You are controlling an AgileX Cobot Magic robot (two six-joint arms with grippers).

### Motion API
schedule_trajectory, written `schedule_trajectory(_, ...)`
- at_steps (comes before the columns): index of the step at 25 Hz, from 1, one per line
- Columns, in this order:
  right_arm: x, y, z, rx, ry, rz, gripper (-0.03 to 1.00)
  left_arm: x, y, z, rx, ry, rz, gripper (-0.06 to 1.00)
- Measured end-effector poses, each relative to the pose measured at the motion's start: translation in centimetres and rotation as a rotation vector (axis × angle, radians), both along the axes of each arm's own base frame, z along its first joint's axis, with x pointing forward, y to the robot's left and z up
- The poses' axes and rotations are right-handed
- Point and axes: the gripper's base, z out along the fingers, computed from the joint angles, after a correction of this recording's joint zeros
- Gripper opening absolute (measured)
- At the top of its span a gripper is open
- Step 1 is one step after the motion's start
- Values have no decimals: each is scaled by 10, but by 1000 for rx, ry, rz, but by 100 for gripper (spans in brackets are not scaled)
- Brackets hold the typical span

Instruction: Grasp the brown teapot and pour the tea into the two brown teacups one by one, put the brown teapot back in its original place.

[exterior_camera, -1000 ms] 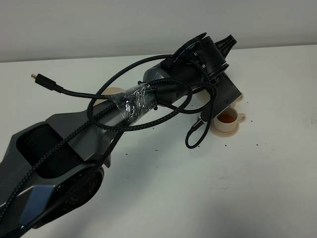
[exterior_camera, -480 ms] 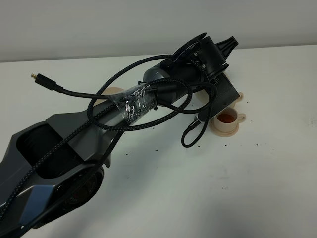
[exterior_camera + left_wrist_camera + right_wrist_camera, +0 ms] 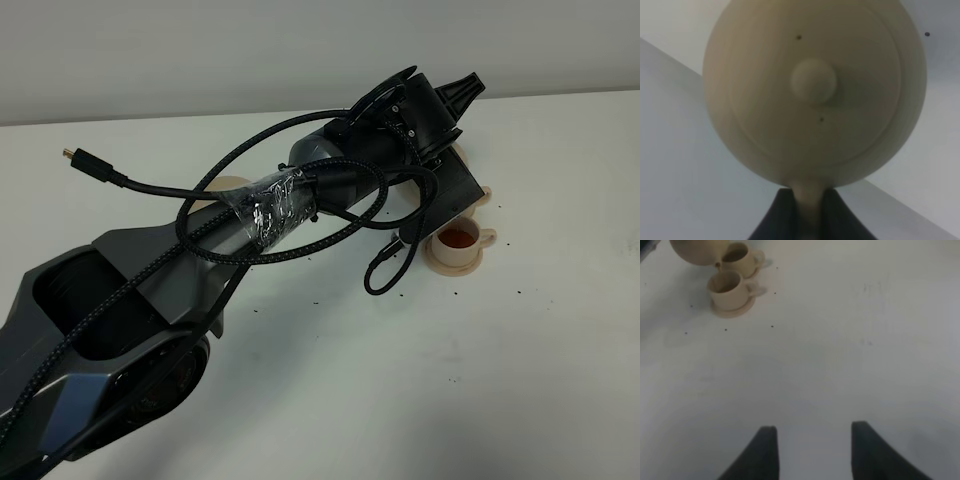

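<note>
Teapot (image 3: 815,95) clamped in left jaws, beside teacups (image 3: 730,287).

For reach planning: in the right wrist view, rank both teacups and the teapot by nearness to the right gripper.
1. Front teacup, on its saucer.
2. Rear teacup, behind it, and brown teapot, beside it: too close to call.

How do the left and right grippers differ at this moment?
The left gripper is shut on the teapot; the right gripper stands open and holds nothing. The left gripper has its load beside the cups; the right gripper is over the table, apart from them. Both are dark.
</note>
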Motion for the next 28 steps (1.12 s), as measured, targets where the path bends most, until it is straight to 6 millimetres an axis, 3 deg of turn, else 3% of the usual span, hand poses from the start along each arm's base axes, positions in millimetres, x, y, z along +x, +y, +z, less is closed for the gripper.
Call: schedule_trajectory(28, 0, 0, 0, 0, 0, 0, 35, 0, -1, 0, 3, -5, -15, 12)
